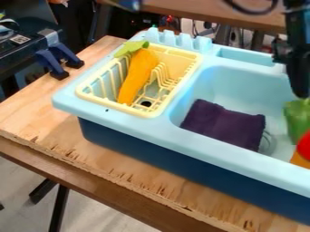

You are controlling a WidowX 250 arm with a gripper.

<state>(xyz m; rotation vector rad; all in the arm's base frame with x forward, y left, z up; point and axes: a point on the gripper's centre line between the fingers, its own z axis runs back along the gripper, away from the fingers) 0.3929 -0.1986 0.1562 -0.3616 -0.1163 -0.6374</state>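
The black gripper (299,90) hangs down over the right part of the light blue toy sink (227,84), at the view's right edge. Its lower end meets the top of a green pepper-like toy (297,118); whether it holds the toy I cannot tell. Below that toy, a red and orange object (304,147) is cut off by the right edge. A dark purple folded cloth (223,124) lies in the basin, left of the green toy. An orange toy carrot (138,74) with a green top lies slanted in the yellow dish rack (176,96).
The sink unit's raised walls and the rack's rim stand above the wooden table (36,113). Dark blue clamps (51,63) sit at the table's back left, beside black equipment (21,50). A wooden beam (200,11) crosses behind the sink.
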